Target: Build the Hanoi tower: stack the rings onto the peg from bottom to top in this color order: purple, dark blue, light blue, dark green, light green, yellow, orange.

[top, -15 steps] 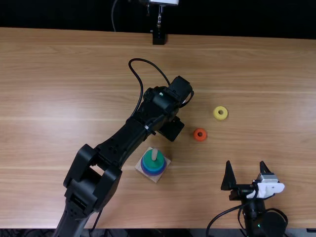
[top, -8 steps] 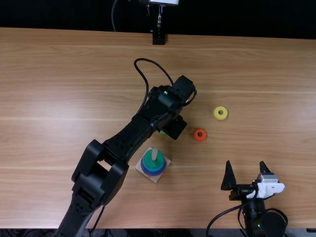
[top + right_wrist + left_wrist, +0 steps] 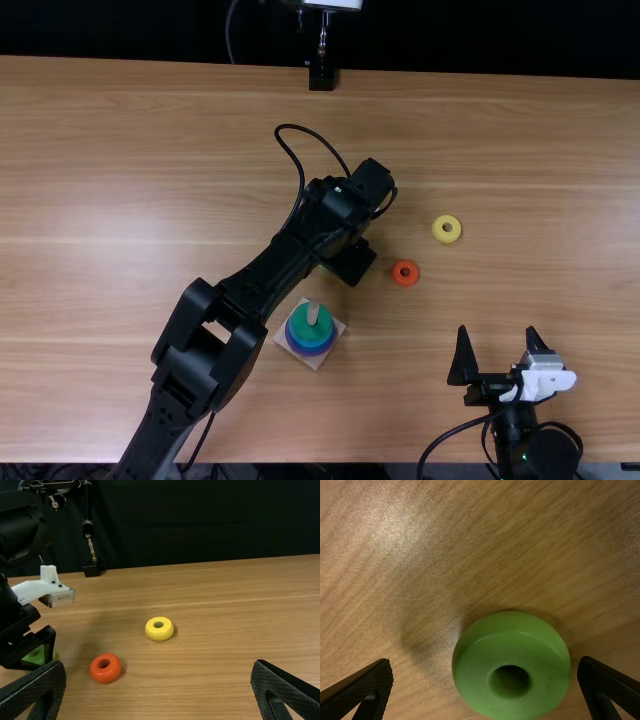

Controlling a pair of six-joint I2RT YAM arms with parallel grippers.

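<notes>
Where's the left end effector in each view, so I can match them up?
Left wrist view: left end effector, open, fingers either side of the light green ring.
Right wrist view: at that ring, beside the orange ring.
Top view: near the middle.
Landmark both wrist views share: the light green ring.

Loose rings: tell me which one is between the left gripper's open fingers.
The light green ring. The orange ring and the yellow ring both lie on the table outside the left gripper's fingers.
</notes>
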